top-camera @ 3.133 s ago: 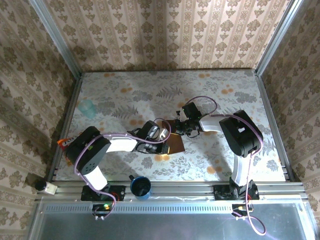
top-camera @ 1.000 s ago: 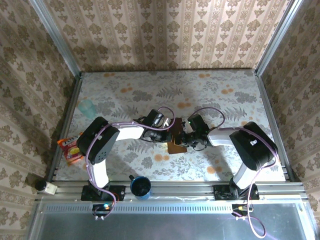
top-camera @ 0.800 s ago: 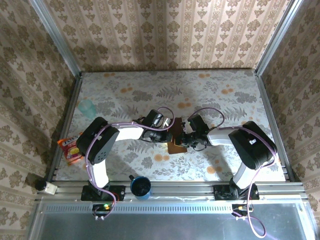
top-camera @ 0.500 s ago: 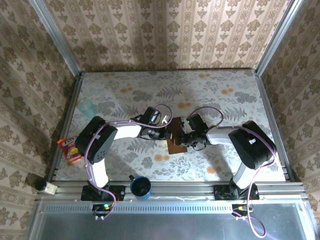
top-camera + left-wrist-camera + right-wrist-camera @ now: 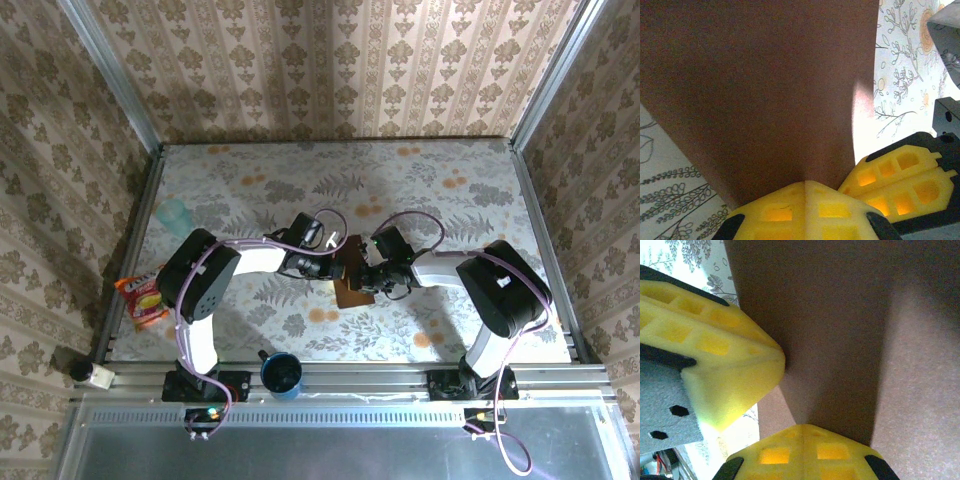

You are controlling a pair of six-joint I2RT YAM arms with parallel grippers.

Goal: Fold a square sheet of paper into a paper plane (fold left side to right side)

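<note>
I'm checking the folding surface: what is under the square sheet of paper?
The floral table shows beside the square sheet of paper; anything directly beneath is hidden by the sheet.

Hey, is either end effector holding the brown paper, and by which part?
Cannot be told: left end effector and right end effector are shut, tips against the paper, maybe only pressing.

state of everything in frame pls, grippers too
square sheet of paper: partly folded, mid-table, between the two grippers.
left gripper: shut, tips against the paper.
right gripper: shut, tips against the paper.
blue cup: upright, near edge.
teal cup: upright, left side.
orange snack packet: lying flat, left edge.
</note>
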